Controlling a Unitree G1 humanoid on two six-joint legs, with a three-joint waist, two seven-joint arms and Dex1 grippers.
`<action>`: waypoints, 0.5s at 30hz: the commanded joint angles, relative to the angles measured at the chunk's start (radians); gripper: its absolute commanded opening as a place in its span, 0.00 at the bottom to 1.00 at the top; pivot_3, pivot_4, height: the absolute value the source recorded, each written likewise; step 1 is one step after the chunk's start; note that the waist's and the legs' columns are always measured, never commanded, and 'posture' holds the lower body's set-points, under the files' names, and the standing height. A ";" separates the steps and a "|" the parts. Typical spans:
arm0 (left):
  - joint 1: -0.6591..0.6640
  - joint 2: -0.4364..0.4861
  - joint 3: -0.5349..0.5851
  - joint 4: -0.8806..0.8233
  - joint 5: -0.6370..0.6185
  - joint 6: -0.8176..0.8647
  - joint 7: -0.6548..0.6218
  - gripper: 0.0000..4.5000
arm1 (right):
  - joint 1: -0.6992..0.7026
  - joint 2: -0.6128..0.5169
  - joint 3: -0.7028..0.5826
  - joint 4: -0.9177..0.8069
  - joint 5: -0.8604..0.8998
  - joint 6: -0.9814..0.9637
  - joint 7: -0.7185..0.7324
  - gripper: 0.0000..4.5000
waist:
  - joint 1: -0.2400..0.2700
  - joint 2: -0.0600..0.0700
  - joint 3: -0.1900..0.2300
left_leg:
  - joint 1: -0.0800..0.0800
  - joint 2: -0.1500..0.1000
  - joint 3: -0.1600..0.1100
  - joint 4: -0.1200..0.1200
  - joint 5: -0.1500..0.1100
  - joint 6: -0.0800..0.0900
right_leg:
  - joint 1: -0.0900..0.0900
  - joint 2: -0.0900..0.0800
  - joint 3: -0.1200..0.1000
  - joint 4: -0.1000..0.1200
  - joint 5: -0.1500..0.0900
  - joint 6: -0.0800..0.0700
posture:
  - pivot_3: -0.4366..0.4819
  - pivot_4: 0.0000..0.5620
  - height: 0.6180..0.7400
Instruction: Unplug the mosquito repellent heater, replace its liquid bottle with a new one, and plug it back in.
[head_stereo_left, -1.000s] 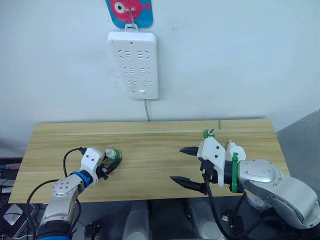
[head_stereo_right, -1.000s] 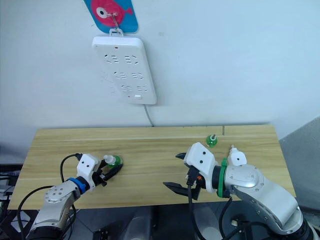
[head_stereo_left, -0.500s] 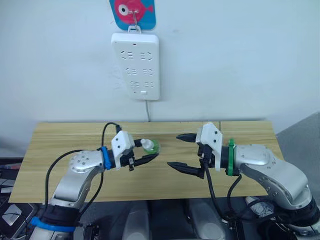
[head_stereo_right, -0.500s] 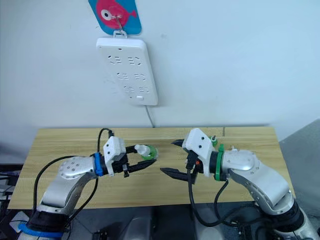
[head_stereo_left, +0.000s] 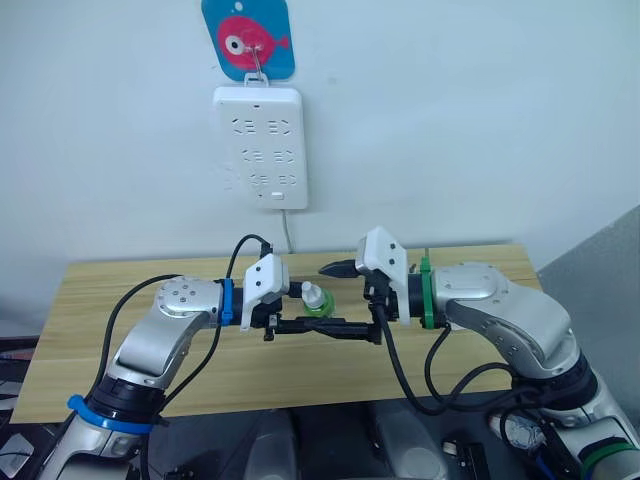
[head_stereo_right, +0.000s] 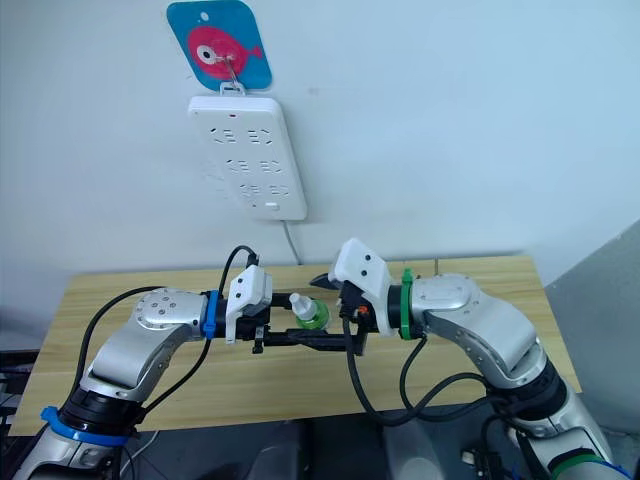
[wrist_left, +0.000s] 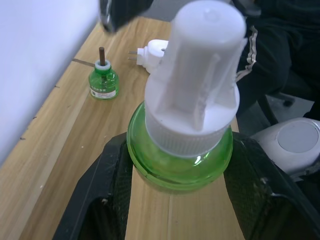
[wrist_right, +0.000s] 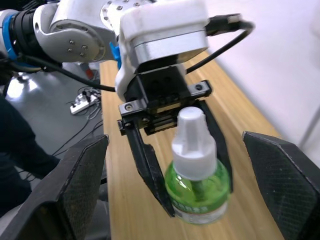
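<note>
My left gripper (head_stereo_left: 312, 320) is shut on a green liquid bottle (head_stereo_left: 316, 300) with a white cap, held upright above the middle of the wooden table (head_stereo_left: 120, 290). My right gripper (head_stereo_left: 326, 298) faces it, open, with one finger above the bottle and one below; in the right wrist view the bottle (wrist_right: 196, 185) stands between its spread fingers (wrist_right: 75, 185). The left wrist view has the capped bottle (wrist_left: 192, 100) up close. Beyond it the mosquito repellent heater (wrist_left: 152, 50) lies on the table, prongs out, beside a second green bottle (wrist_left: 103, 82) with a bare brown wick.
A white multi-socket power strip (head_stereo_left: 259, 145) hangs on the wall under a blue plaque with a pink fish (head_stereo_left: 247, 40), its cable running down behind the table. Black cables loop off both wrists above the tabletop.
My left arm has lifted the capped bottle off the table and carried it to the centre. My right gripper has moved left until its open fingers bracket the bottle. The head camera has shifted.
</note>
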 joint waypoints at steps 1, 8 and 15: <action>-0.006 0.006 0.001 -0.033 -0.005 -0.003 -0.008 0.49 | -0.024 0.019 0.026 0.014 -0.030 -0.018 0.004 1.00 | 0.000 0.000 -0.007 | 0.000 0.000 -0.001 0.000 0.000 0.000 | 0.000 0.000 -0.001 0.000 0.000 0.000 | 0.30 0.25 1.00; 0.006 0.023 0.009 -0.062 -0.010 0.007 -0.006 0.49 | -0.036 0.078 0.047 0.081 -0.066 -0.020 -0.004 1.00 | 0.001 0.000 -0.013 | 0.000 0.000 -0.009 0.000 0.003 -0.002 | 0.000 0.000 -0.009 0.008 0.000 0.000 | 0.33 0.24 1.00; 0.006 0.035 0.016 -0.081 -0.017 0.025 0.003 0.49 | -0.041 0.097 0.044 0.118 -0.086 -0.050 0.017 0.55 | 0.001 0.000 -0.022 | 0.002 -0.001 -0.011 0.000 0.009 -0.002 | 0.000 0.001 -0.011 0.013 0.002 -0.005 | 0.35 0.23 1.00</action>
